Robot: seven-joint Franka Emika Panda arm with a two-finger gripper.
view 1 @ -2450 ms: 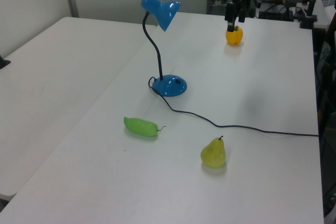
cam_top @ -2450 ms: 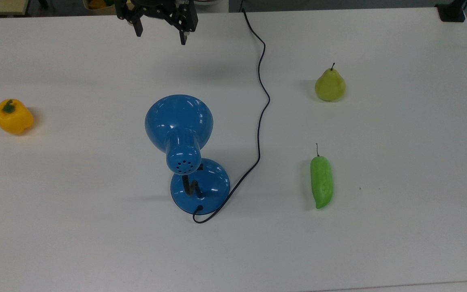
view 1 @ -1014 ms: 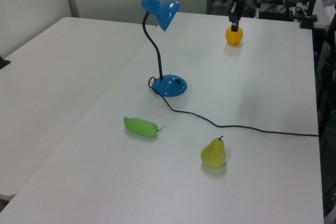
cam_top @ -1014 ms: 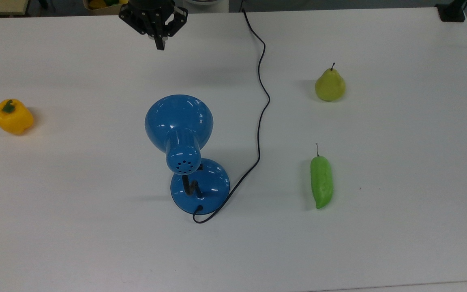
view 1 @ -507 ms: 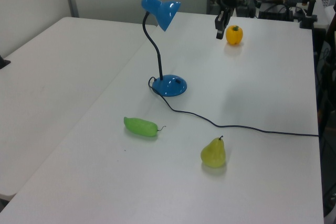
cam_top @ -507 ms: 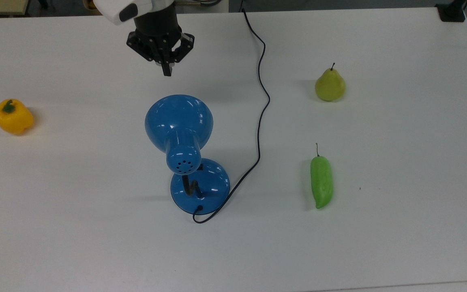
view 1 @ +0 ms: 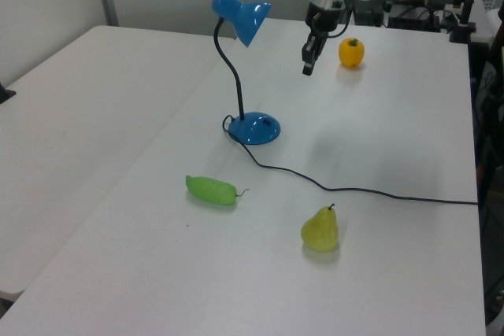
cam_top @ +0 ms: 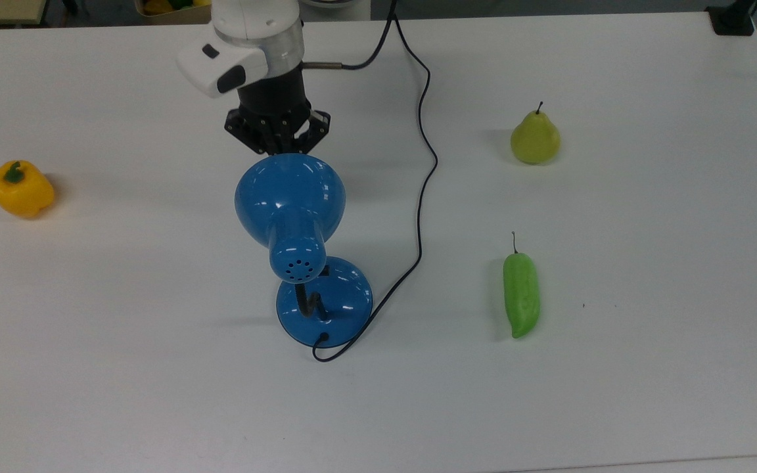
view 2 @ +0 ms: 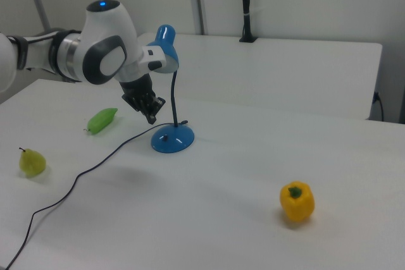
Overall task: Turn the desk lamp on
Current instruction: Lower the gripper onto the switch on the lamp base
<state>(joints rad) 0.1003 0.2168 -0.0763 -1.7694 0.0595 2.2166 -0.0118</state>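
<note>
The desk lamp is glossy blue, with its shade (cam_top: 290, 197) held over the table on a black bendy neck. Its round base (cam_top: 324, 302) stands mid-table, and a thin black cord (cam_top: 422, 197) runs off to the far edge. My gripper (cam_top: 278, 148) hangs pointing down, right at the shade's upper rim in the top view. In the left view, the gripper (view 1: 306, 67) sits right of the shade (view 1: 244, 17) and lower than it, above the table. The right view shows the gripper (view 2: 152, 117) close to the lamp's neck, above the base (view 2: 172, 139). The fingers are shut with nothing between them.
A yellow bell pepper (cam_top: 21, 189) lies at the top view's left. A pear (cam_top: 535, 138) and a green pod-shaped vegetable (cam_top: 521, 293) lie at the top view's right. A black clamp (cam_top: 732, 20) sits on the far right corner.
The gripper's fingers closed, then the arm came from the table's far edge toward the lamp shade and lower. The lamp and the fruit have not moved.
</note>
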